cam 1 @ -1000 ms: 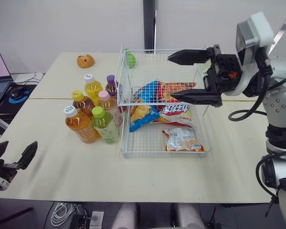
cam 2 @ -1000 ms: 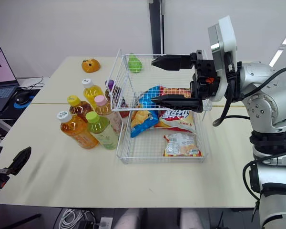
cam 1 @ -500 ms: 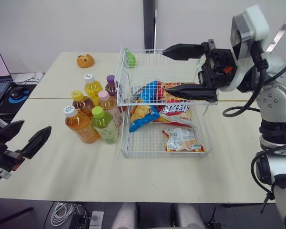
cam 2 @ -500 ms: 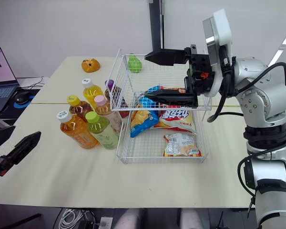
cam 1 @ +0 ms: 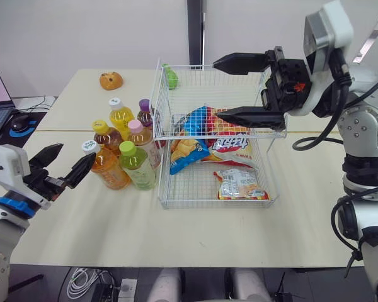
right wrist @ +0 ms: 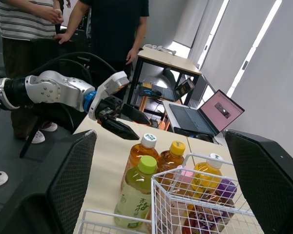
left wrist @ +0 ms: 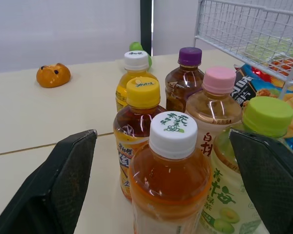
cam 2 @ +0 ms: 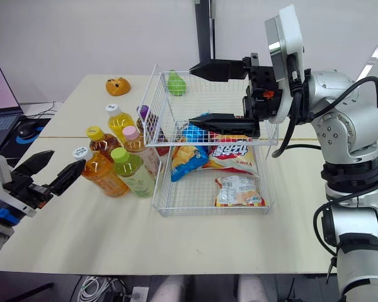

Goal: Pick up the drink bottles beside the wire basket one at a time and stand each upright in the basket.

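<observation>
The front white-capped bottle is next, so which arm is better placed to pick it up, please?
Left. The left gripper is open and aimed at the bottle, close beside it; the right gripper hangs open above the basket, farther off.

Your left gripper has its two black fingers spread wide, one on each side of the white-capped amber bottle, which stands nearest and touches neither. Close behind it stand the yellow-capped bottle, the pink-capped bottle and the green-capped bottle. Further back you have the white-capped yellow bottle and the purple-capped bottle. The wire basket rises beside them, with snack bags showing below its wire wall. An orange toy lies well apart on the table.
</observation>
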{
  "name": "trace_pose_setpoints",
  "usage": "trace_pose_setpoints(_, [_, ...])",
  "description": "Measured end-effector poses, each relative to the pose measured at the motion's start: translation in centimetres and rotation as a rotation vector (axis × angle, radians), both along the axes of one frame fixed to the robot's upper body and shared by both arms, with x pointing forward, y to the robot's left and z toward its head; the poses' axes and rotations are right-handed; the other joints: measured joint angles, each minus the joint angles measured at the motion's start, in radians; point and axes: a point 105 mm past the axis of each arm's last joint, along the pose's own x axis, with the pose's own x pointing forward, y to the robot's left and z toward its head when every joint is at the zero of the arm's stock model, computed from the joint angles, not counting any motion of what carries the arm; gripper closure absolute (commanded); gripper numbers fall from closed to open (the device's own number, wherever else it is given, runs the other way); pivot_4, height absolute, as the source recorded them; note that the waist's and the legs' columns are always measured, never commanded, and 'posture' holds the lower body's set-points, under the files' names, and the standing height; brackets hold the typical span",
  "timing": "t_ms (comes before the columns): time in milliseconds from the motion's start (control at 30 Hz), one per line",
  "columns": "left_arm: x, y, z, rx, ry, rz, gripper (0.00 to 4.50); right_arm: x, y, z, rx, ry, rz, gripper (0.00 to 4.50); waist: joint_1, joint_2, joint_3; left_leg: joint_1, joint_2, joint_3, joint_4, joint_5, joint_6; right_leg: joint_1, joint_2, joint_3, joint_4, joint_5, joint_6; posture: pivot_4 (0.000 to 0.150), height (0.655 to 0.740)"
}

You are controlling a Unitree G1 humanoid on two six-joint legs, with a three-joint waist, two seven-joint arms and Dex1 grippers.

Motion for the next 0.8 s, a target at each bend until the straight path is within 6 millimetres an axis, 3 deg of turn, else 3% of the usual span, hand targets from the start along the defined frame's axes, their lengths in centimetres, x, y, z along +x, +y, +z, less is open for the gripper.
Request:
trace_pose_setpoints(467, [2.6, -0.4, -0.1, 0.024, -0.017, -0.034, 0.0, -0.3, 0.1, -0.2, -0.013, 0.001, -0.018, 0.02, -0.001, 0.0, 0.0, 0.0, -0.001, -0.001, 0.0, 0.0, 0.0, 0.0, 0.0, 0.0, 0.0, 0.0, 0.001, 0.15, 0.74])
trace_pose_setpoints(600, [2.7, -0.5, 0.1, 0.037, -0.031, -0.04, 0.83, -0.5, 0.2, -0.1, -0.017, 0.0, -0.019, 0.0, -0.001, 0.0, 0.0, 0.0, -0.001, -0.001, 0.0, 0.0, 0.0, 0.0, 0.0, 0.0, 0.0, 0.0, 0.001, 0.15, 0.74])
trace_pose_setpoints(800, [3.1, -0.8, -0.2, 0.042, -0.02, -0.058, 2.68, -0.5, 0.1, -0.1, -0.016, -0.004, -0.029, 0.0, -0.001, 0.0, 0.0, 0.0, -0.001, -0.001, 0.0, 0.0, 0.0, 0.0, 0.0, 0.0, 0.0, 0.0, 0.001, 0.15, 0.74])
